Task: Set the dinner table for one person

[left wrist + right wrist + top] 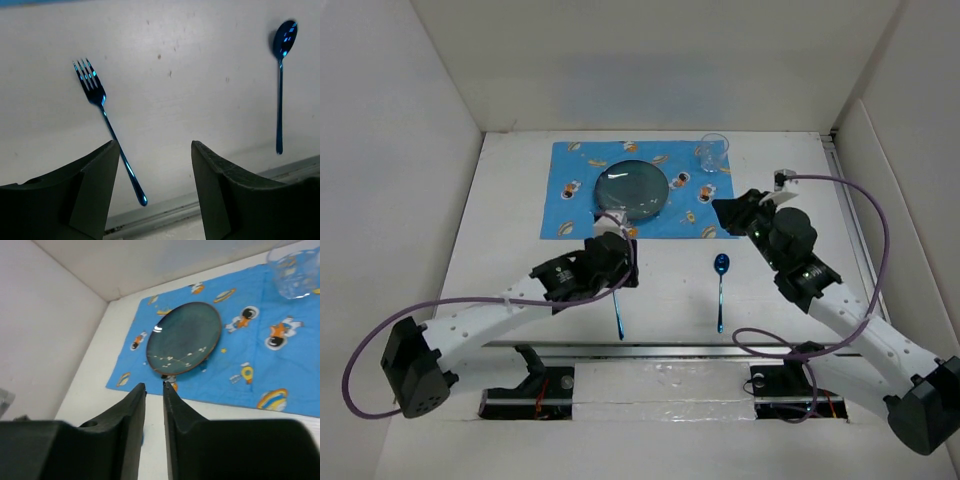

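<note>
The dinner table [670, 300] is a flat matte white rectangle walled by white panels, and it fills the top view from the arms' bases to the far wall. Toward 12 o'clock on it lies a rectangular blue cloth placemat [570, 205] printed with small cartoon spacemen and planets. A round, glossy plate [633, 188] of dark teal with a thin brown rim sits on the mat just left of its centre. A clear, empty tumbler [713, 152] stands upright in the mat's 1 o'clock corner.

Off the mat, on bare tabletop, lie two pieces of shiny blue metal cutlery, well apart. The spoon [720, 295] is at about 5 o'clock from the plate, with its oval bowl pointing to 12. The fork [102, 117] is at about 6 o'clock from the plate. In the left wrist view its four tines point to 11 and its slim handle runs to 5.

The left gripper [154, 150] hangs above the fork with its dark, wedge-shaped fingers about half open and nothing between them. The fork's handle passes just beside one finger [95, 185].

The right gripper [154, 390] hovers at 3 o'clock from the plate. Its fingers are drawn nearly together, leaving only a thin slit, and it grips nothing.
</note>
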